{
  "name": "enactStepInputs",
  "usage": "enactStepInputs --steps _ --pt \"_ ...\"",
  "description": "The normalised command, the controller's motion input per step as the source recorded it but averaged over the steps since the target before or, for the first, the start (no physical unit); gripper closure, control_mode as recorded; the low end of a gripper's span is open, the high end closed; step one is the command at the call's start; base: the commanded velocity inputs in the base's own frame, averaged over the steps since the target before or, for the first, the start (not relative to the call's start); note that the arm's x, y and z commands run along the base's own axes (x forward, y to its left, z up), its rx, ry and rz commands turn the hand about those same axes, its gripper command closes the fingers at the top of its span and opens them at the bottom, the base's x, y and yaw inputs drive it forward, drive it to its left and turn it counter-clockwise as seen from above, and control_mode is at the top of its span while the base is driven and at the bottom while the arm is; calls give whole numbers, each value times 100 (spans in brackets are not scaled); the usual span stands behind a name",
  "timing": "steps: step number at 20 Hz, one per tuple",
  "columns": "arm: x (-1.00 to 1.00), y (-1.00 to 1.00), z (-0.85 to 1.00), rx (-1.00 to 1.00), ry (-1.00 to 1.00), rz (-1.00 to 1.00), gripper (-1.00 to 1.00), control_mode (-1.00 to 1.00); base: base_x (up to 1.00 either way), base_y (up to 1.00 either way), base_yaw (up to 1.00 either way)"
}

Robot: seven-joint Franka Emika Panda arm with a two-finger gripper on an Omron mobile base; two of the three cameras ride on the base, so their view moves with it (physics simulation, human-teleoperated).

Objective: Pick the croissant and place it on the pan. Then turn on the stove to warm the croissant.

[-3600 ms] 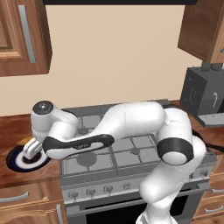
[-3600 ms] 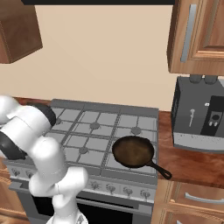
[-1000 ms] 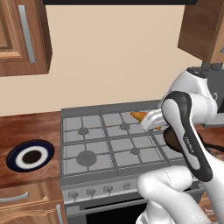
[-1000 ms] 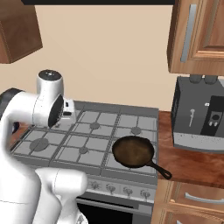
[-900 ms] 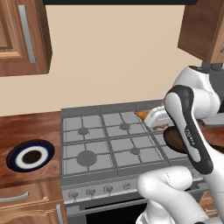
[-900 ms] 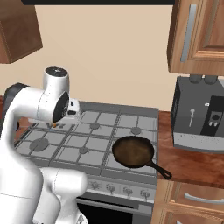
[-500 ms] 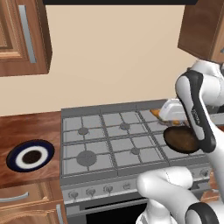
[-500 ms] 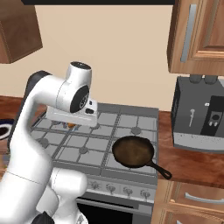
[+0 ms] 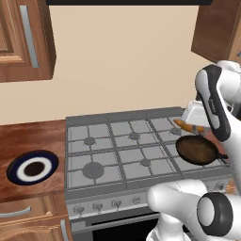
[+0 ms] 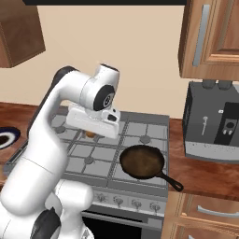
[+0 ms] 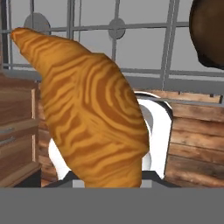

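My gripper (image 9: pixel 187 124) is shut on the croissant (image 9: pixel 185 125), a golden-orange crescent held in the air over the stove (image 9: pixel 117 150). From the right base view the gripper (image 10: pixel 92 132) hangs a little left of the pan (image 10: pixel 142 161), with the croissant (image 10: pixel 90 134) peeking out under the white hand. The dark round pan (image 9: pixel 196 149) rests on the front right burner, its long handle (image 10: pixel 173 182) pointing to the front right. Close up in the hand view, the striped croissant (image 11: pixel 92 113) covers the fingertips, and the pan's rim (image 11: pixel 209 30) shows at the top right over the grates (image 11: pixel 131 43).
A blue-rimmed plate (image 9: pixel 32 168) with a dark centre lies on the wooden counter left of the stove. A row of knobs (image 9: pixel 99 205) runs along the stove's front. A grey coffee machine (image 10: pixel 212 121) stands on the counter at the right. Wall cabinets (image 10: pixel 210 37) hang above.
The arm has swung from the plate on the left, across the stove to the right, carrying the croissant to just beside the pan. The pan and plate have stayed put.
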Motion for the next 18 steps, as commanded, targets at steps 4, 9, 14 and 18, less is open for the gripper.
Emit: enactStepInputs --steps 4,9,14,18 --pt "-1 0 -30 0 1 -6 100 -100 0 0 0" --pt "0 -1 -38 -5 0 -6 100 -100 0 0 0" --pt "4 -19 -26 -5 0 -10 100 -100 0 0 0" --pt "13 -27 -22 -7 0 -9 100 -100 0 0 0"
